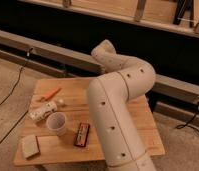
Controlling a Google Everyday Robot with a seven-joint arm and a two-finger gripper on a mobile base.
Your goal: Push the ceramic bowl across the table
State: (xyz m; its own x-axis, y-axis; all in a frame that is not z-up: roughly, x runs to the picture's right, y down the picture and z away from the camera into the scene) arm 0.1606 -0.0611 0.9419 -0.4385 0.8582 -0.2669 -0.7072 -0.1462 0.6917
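Observation:
The ceramic bowl (56, 123), small, white and cup-like, stands upright on the front left part of the table (143, 125), a small table with a light wooden plank top. My thick white arm (115, 107) rises from the bottom edge, crosses the table's middle and bends back toward the far edge. The gripper does not show; it lies past the arm's last segment (105, 50) near the table's far side, hidden by the arm. The bowl stands apart from the arm, to its left.
A white cylinder with dark spots (42, 112) lies just behind-left of the bowl. An orange tool (50, 93) and a small white piece (60, 102) lie further back. A black and red flat object (82, 135) lies right of the bowl, a beige pad (30, 146) front left. A metal rail (53, 52) runs behind; cables (13, 87) lie on the floor.

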